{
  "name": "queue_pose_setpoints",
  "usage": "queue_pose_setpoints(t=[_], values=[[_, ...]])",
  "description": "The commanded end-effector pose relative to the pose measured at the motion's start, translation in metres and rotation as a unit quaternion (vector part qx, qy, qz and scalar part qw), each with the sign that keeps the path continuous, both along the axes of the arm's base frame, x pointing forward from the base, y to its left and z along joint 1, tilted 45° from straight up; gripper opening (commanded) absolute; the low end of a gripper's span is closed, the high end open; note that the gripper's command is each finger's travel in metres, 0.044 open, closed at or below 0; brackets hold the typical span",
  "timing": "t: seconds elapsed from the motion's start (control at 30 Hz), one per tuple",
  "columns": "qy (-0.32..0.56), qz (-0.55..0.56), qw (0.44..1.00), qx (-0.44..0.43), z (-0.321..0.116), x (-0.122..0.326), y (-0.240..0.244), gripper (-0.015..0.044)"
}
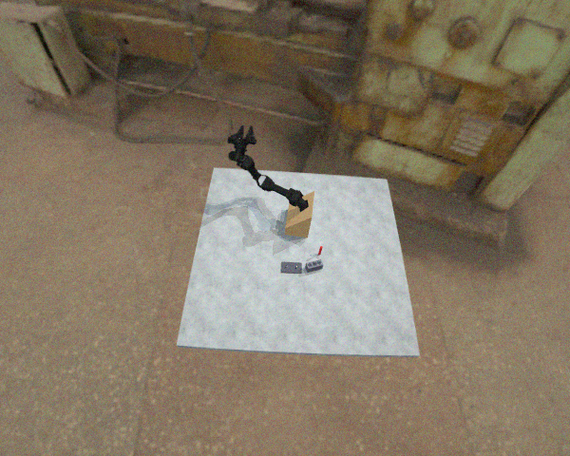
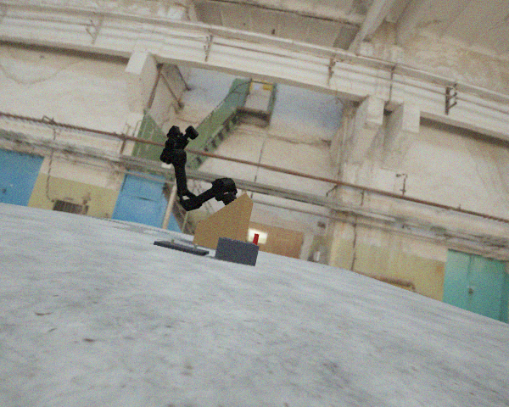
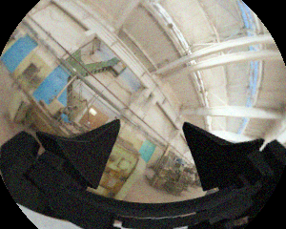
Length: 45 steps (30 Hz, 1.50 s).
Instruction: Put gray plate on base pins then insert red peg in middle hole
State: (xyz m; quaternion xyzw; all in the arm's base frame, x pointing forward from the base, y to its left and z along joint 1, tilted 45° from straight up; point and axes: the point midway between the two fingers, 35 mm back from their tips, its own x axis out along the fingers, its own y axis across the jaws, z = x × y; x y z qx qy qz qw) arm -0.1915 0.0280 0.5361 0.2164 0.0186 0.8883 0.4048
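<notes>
- Claw [image 1: 246,128] [image 2: 183,131] [image 3: 153,124]: fingers spread well apart, nothing between them (the wrist view looks straight through the gap to the building behind). From above it sits beyond the mat's far edge, left of the frame's upper middle.
- Arm [image 1: 275,187] [image 2: 181,175]: black, bent, running from the claw down and right to the stand in the top view.
- Stand [image 1: 298,226] [image 2: 228,223]: tan, slope-topped, near the centre of the top frame, with the arm rising from its upper part.
- Base [image 1: 291,271] [image 2: 188,249]: flat on the mat, just below the stand from above, two small pins showing (no plate over them).
- Plate [image 1: 313,268] [image 2: 237,252]: gray and thick, set at an angle just beside the base, on its right in both outside views; dark holes show on top.
- Peg [image 1: 319,251] [image 2: 255,238]: red, behind the plate in the exterior view, out of its holes (how its foot rests, I cannot tell).
- Mat [image 1: 349,304] [image 2: 254,328]: pale, mottled, under all these pieces.
</notes>
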Motion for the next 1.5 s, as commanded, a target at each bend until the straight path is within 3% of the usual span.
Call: queue_pose_setpoints(t=[0.0,0.1,0.4,0.73,1.07,1.47], values=[[0.0,0.0,1.0,0.0,0.0,0.0,0.0,0.0426],[0.04,-0.004,0.999,-0.008,0.011,0.019,0.013,0.044],[0.273,-0.057,0.959,-0.05,0.047,0.15,0.092,0.044],[0.495,-0.16,0.851,-0.076,0.025,0.311,0.157,0.044],[0.651,-0.297,0.693,-0.086,-0.055,0.458,0.179,0.044],[0.762,-0.462,0.435,-0.129,-0.218,0.587,0.165,0.044]])
